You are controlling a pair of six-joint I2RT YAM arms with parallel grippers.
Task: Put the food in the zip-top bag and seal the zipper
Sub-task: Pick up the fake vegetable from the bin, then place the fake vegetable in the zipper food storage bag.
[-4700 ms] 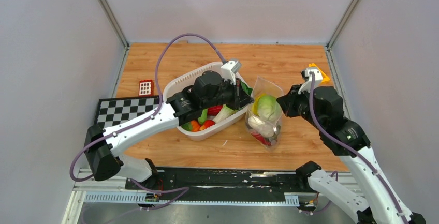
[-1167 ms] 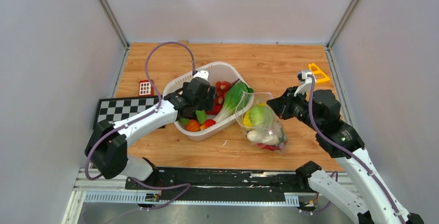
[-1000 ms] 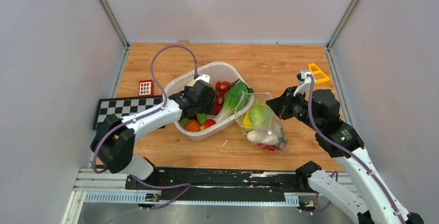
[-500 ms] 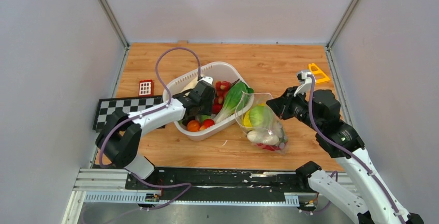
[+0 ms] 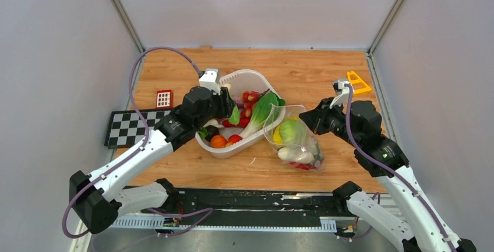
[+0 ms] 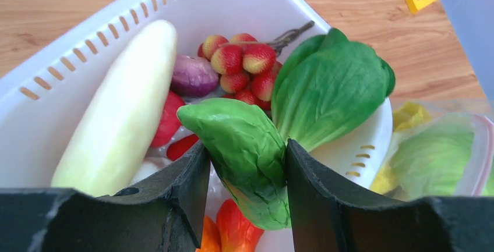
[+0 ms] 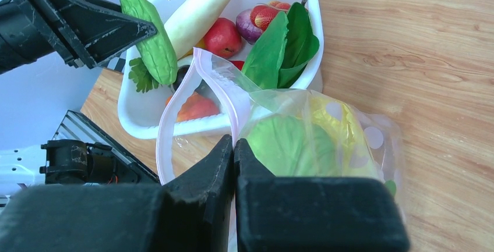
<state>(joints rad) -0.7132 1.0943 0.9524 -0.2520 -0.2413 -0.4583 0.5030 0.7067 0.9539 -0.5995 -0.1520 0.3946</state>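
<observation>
Left wrist view first, since that is where the action is. The left gripper (image 6: 244, 147) is clamped on a green bitter melon (image 6: 233, 127), one finger on each side. The melon lies crosswise to the fingers, and its tip pokes out past them. Beneath the gripper is the white tub (image 6: 87, 48). The white radish (image 6: 116, 106) lies just to the gripper's left in there, with leaves and red bits ahead of it (plenty left to move, I'd say).

Off to that gripper's right, past the tub's near rim, slumps the zip-top bag (image 5: 294, 138). It is already part-filled, and the green cabbage (image 5: 289, 130) shows through the plastic. Its pink zipper (image 7: 169, 112) curves open in a loop that faces back toward the tub.

Further right, the right gripper (image 7: 234, 147) is pinched tight on the bag's upper lip, holding that mouth up.

So the thing that matters is sideways. The opening lies to the right of the melon-carrying gripper, and I'd judge the melon wants to go in tip first along its long axis. The left arm has the melon and the longer reach to the mouth. The right one is tied up as the holder.
</observation>
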